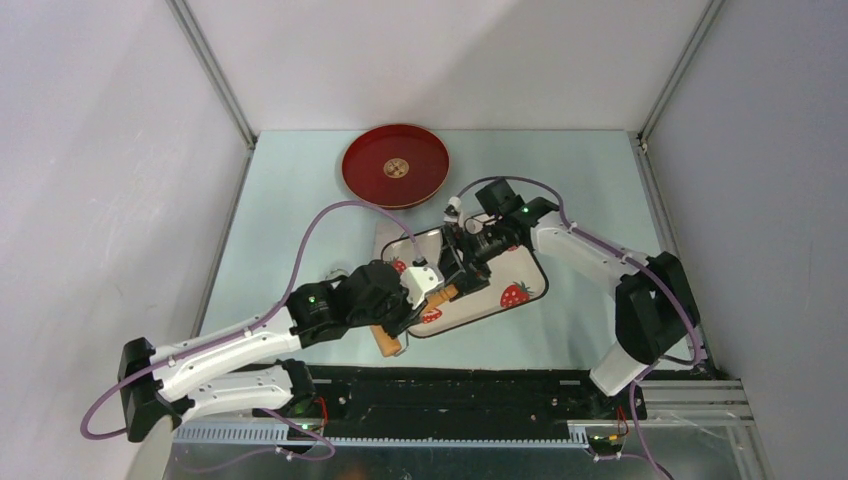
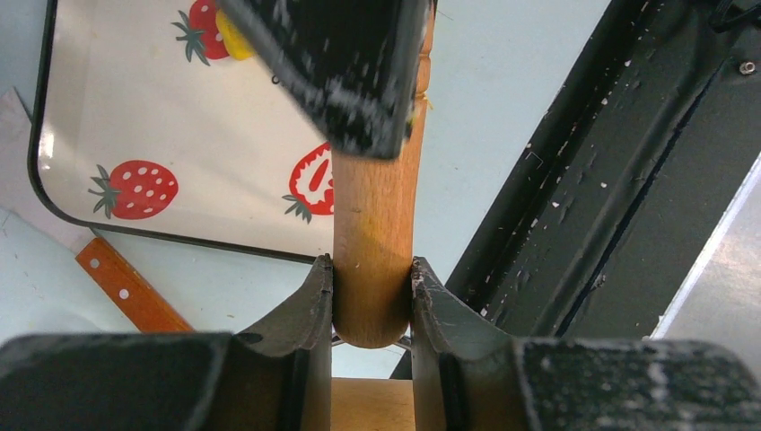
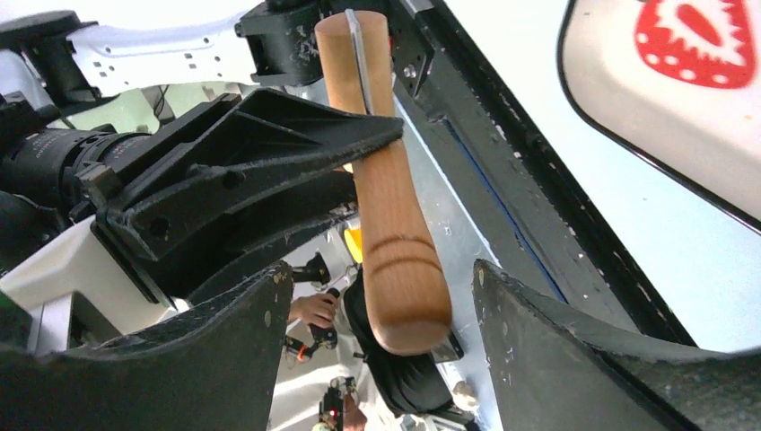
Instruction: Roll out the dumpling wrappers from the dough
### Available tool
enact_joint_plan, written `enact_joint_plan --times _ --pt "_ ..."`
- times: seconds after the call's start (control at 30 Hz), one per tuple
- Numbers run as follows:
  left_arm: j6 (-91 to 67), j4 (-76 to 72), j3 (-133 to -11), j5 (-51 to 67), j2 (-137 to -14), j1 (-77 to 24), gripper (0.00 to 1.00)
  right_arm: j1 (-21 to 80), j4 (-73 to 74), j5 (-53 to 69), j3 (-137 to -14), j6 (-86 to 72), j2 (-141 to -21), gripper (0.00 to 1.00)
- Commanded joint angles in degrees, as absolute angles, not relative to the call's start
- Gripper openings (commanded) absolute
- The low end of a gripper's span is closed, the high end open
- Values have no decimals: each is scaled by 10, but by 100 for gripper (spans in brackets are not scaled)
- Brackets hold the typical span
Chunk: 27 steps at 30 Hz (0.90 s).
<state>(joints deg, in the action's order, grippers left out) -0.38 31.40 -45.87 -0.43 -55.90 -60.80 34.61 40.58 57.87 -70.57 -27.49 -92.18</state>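
Note:
A wooden roller [image 1: 441, 296] lies slanted over the near left corner of the strawberry tray [image 1: 520, 268]. My left gripper [image 1: 400, 325] is shut on the roller's near end; in the left wrist view both jaws press the roller [image 2: 372, 224]. My right gripper [image 1: 462, 262] is open at the roller's far end. In the right wrist view its fingertips [image 3: 269, 296] stand wide on either side of the roller [image 3: 395, 242] without touching it. A bit of yellow dough [image 2: 231, 40] shows on the tray [image 2: 179, 135], mostly hidden by the right gripper's finger. No round wrappers show.
A red round plate [image 1: 395, 165] sits at the back. A white sheet [image 1: 390, 238] lies under the tray's left end. An orange-handled tool [image 2: 126, 283] lies on the table beside the tray. The black rail [image 1: 450, 390] runs along the near edge.

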Motion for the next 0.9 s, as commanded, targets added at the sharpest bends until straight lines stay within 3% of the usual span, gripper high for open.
enact_joint_plan --times 0.0,0.13,0.27,0.87 --pt "7 292 -488 9 -554 -615 0 372 385 617 -737 -282 -946 77" --pt "6 292 -491 2 -547 -619 0 387 376 627 -737 -284 -965 74" --pt "4 292 -492 -15 -543 -621 0 396 365 641 -737 -292 -979 63" --pt "-27 292 -505 -45 -546 -627 0 420 354 611 -733 -318 -976 51"
